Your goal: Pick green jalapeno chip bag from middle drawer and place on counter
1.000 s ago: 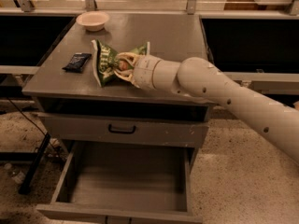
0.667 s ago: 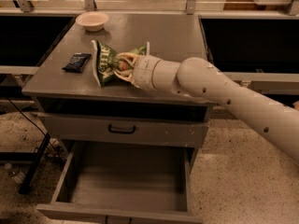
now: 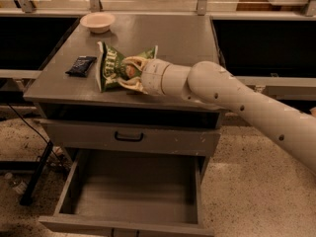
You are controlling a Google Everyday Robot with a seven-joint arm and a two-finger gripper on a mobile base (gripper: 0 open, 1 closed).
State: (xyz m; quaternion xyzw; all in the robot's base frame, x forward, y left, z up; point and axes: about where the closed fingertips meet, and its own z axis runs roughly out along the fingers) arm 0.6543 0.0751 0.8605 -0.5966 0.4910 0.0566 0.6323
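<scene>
Green jalapeno chip bag [image 3: 111, 65] on grey counter [image 3: 187, 38], jaws opening around it, speckled floor [image 3: 247, 181] below.

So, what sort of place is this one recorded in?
Probably a robot test area rather than a home: a lone grey cabinet on speckled floor, its drawer open, and the tool releasing a chip bag on the counter.
</scene>
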